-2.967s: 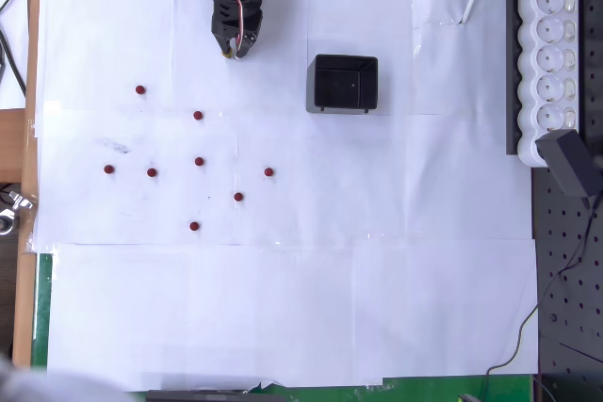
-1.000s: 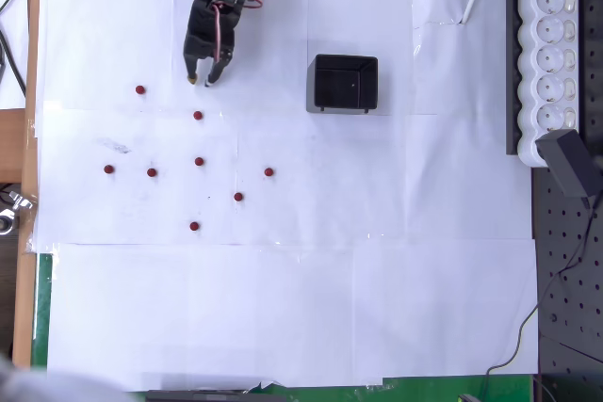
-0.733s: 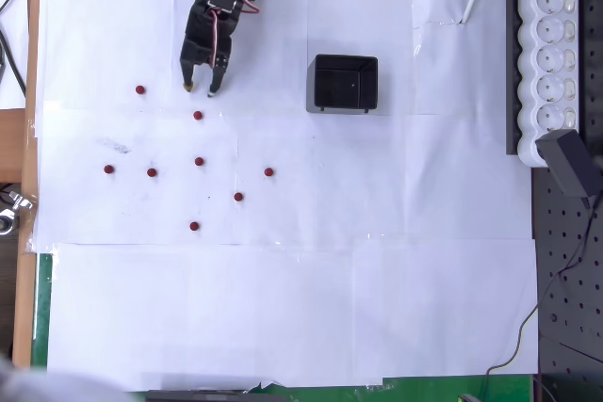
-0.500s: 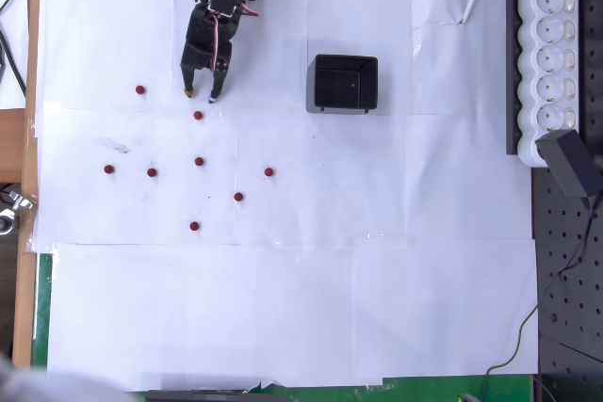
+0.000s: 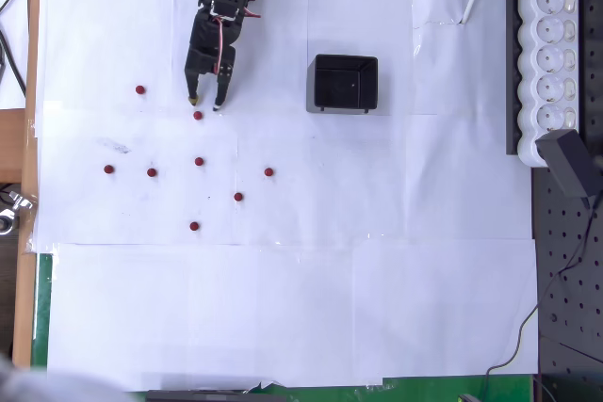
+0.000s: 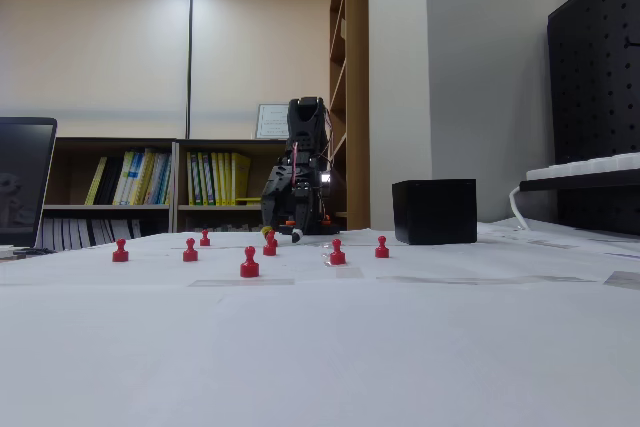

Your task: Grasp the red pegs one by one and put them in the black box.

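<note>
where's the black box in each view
Overhead view: the black box sits upper centre on the white paper, right of the gripper.
Fixed view: the black box stands right of centre, at the far side of the table.
Shared landmark: the gripper, left of the box in both.

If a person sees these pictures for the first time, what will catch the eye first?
Most striking are the red pegs scattered like dots over the white paper in the overhead view. Next comes the dark gripper, open, reaching down from the top edge with its tips just above the peg nearest to it. To the right of the gripper stands the black box, apart from the pegs.
</note>
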